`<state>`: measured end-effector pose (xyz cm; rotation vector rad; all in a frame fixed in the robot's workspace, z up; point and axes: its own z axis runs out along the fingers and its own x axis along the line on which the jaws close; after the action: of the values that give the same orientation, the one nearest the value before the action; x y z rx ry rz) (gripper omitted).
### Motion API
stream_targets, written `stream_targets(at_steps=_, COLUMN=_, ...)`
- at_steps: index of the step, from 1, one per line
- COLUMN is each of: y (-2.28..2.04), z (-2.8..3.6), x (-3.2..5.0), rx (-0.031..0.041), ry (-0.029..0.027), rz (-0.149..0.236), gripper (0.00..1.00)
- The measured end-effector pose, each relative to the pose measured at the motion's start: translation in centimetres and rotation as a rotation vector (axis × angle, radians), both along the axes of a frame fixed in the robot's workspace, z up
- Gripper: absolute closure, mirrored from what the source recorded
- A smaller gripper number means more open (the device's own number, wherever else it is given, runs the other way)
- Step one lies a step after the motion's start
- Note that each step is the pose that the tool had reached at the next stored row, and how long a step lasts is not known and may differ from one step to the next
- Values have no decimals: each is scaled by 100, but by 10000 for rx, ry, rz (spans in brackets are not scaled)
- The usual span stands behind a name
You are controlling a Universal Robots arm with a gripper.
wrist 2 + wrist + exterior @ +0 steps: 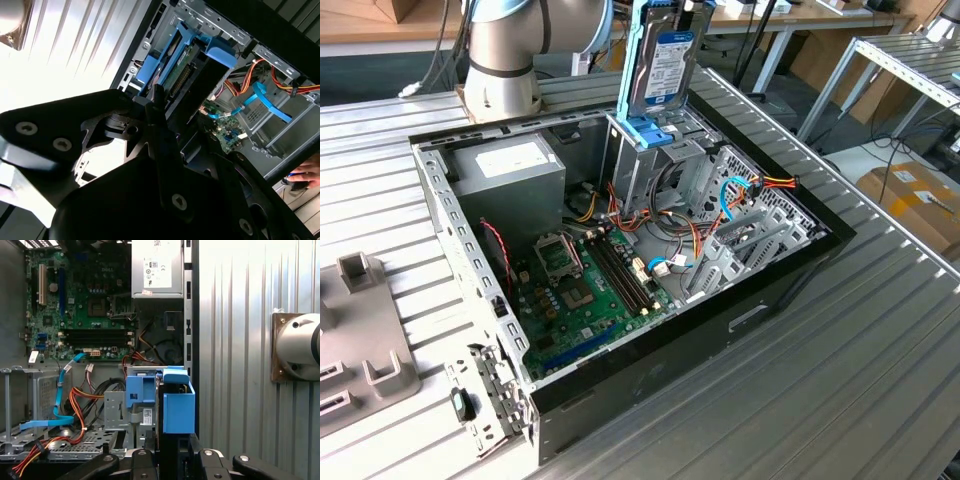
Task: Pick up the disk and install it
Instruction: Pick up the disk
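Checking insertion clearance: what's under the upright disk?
The silver-metal hard drive with light-blue rails stands on end over the blue plastic bracket topping the grey metal drive cage. Bracket and drive hide what lies inside the cage.

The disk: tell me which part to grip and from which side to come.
Take the disk by its upper end, coming down from above. It stands on edge with its lower end at the blue bracket on the drive cage, so the top is probably the only free end. Pinch across the flat faces, leaving the light-blue rails clear.
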<state>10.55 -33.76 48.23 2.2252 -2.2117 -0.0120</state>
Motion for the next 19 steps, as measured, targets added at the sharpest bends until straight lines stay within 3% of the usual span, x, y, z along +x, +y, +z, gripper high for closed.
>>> stream_targets(at_steps=3, y=-14, z=1, x=0, rx=-1, ry=0, rz=1, gripper=65)
stream_targets(at_steps=7, y=-82, z=0, x=0, rx=0, ry=0, rz=1, gripper=65)
stream_targets(at_steps=11, y=-262, z=0, x=0, rx=-2, ry=-1, rz=1, gripper=65)
stream_targets(at_steps=16, y=-393, z=-1, x=0, rx=-1, ry=0, rz=0, gripper=65)
stream_targets(at_steps=19, y=-411, z=-3, x=0, rx=-1, ry=0, rz=1, gripper=65)
